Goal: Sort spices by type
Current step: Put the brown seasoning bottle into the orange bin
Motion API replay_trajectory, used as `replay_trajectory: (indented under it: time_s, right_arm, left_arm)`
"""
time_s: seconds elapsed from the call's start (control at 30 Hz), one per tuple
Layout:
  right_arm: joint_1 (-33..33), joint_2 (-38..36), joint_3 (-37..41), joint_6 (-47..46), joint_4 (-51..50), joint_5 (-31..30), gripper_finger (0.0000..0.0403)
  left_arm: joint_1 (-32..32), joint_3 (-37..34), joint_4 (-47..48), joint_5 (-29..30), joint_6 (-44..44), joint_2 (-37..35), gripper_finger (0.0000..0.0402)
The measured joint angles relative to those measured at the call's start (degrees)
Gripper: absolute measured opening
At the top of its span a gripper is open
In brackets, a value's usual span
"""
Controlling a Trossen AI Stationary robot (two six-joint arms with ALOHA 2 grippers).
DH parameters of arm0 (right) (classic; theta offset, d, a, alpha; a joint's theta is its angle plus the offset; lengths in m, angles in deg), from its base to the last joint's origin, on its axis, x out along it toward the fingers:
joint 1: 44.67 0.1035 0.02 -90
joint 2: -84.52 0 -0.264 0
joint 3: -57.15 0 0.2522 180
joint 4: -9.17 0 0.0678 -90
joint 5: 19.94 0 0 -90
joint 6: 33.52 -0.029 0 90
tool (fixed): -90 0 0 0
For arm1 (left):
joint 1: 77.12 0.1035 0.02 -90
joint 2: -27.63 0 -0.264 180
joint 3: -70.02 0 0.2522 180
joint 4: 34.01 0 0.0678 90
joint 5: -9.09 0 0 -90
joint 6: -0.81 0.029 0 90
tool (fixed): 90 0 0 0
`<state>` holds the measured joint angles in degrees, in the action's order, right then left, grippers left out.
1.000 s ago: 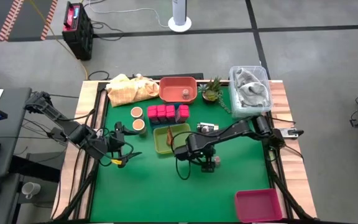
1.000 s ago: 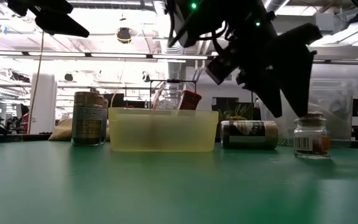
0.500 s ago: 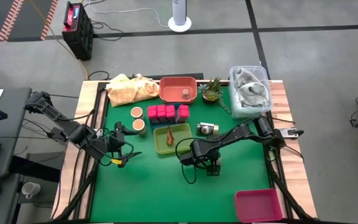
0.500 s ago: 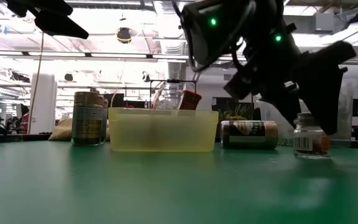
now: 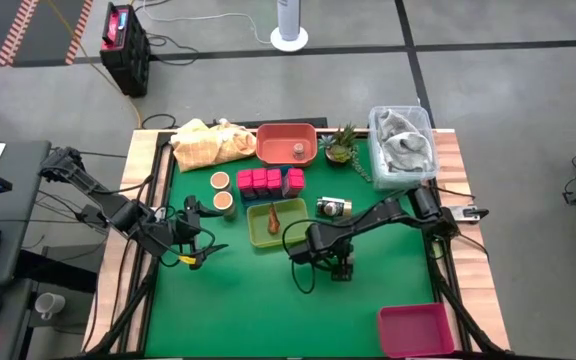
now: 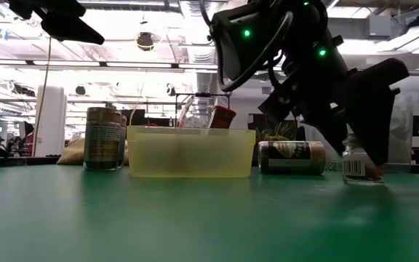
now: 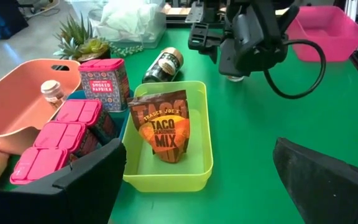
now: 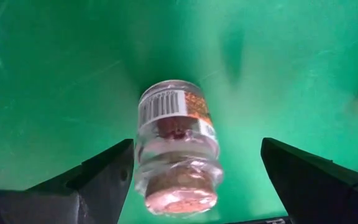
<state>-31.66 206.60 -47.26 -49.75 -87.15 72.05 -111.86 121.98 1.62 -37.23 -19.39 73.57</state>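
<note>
right gripper (image 8: 185, 168) straddles corked jar (image 8: 176, 146); yellow-green bin (image 5: 275, 224) beside.

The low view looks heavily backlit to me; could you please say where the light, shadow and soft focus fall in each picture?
Low view: bright ceiling lights behind leave the right hand a dark silhouette, and the near green table is soft. Right wrist view: the small glass jar between the open fingers is fairly sharp, its dark shadow smeared across the table beyond. Left wrist view: evenly lit, the taco mix packet readable.

A lab or workshop hall: concrete floor (image 5: 488, 110), ceiling strip lights (image 6: 122, 65), shelving.
</note>
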Motion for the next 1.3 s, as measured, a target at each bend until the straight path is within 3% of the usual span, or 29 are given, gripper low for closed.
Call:
replay_trajectory:
  time_s: [0.17,0.53,0.87,1.3]
  right_arm:
    - [-0.4,0.0,0.0,0.2,0.2,-0.6,0.0347]
    - [-1.2,0.0,-0.1,2.2,0.4,-0.6,0.0197]
    - [-2.2,0.1,-2.9,3.2,-6.3,-0.6,0.0197]
    - [-5.6,-0.7,-25.5,7.5,-7.2,-0.1,0.0197]
  left_arm:
    - [0.0,0.0,-1.1,0.0,0.6,0.0,0.0389]
    - [0.0,0.0,-1.9,0.0,1.2,0.0,0.0389]
    - [0.0,0.0,-2.0,0.0,1.3,0.0,0.0389]
    - [0.0,0.0,-2.0,0.7,1.9,0.0,0.0389]
